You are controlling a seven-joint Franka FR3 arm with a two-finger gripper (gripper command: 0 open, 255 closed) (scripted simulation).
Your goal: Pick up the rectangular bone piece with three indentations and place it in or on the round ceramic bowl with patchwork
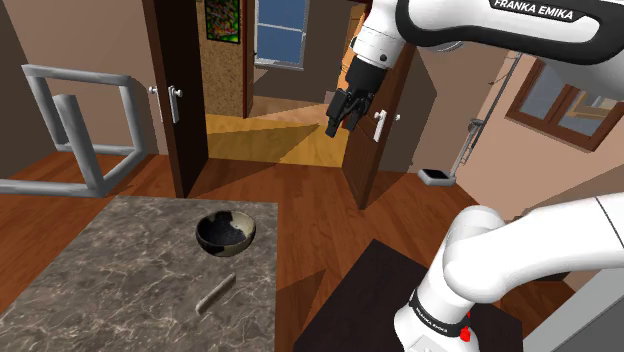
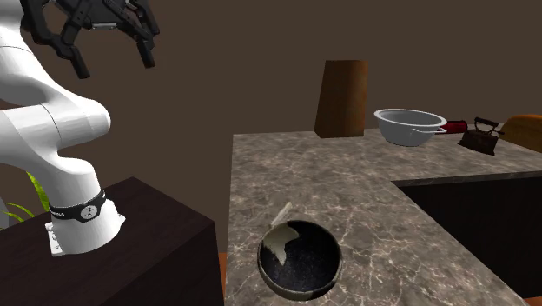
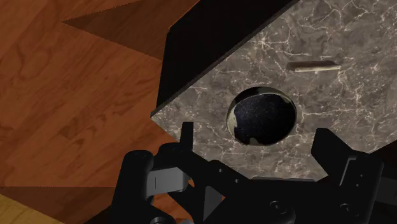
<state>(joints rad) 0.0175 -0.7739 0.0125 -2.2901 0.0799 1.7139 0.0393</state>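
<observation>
Hand [image 3: 254, 135] well apart from bone piece [image 3: 313, 65]

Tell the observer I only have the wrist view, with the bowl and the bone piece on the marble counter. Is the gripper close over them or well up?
Observer: Well up. In the shoulder view the gripper hangs in front of an open doorway, high above the counter and off to its side.
Operator: Anything else on that counter I should know about?
Observer: Yes. The second exterior view shows a grey bowl, a brown block and an old iron farther along it, well apart from the dark bowl.
</observation>
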